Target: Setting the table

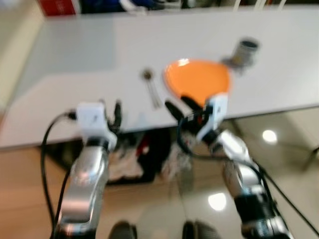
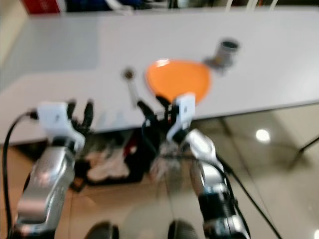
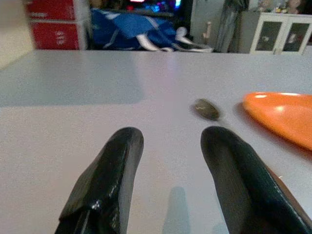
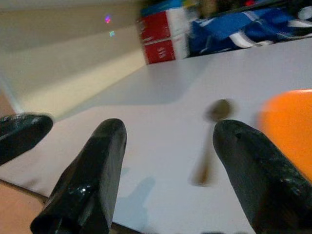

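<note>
An orange plate [image 1: 197,79] lies near the front edge of the white table [image 1: 75,59]. A spoon [image 1: 151,87] lies just left of it, its bowl toward the far side. A grey cup [image 1: 245,51] stands beyond the plate's right rim. My right gripper [image 1: 180,106] hovers at the table's near edge, in front of the plate, open with nothing between its fingers [image 4: 100,161]. My left gripper [image 1: 110,112] is open and empty at the near edge, left of the spoon [image 3: 206,109]. The head views are blurred.
Red boxes [image 3: 56,22] and a blue cloth [image 3: 131,29] sit past the table's far edge, with a white cabinet [image 3: 278,31] behind. Dark clutter [image 1: 144,154] lies under the table. Glossy floor [image 1: 279,149] extends to the right.
</note>
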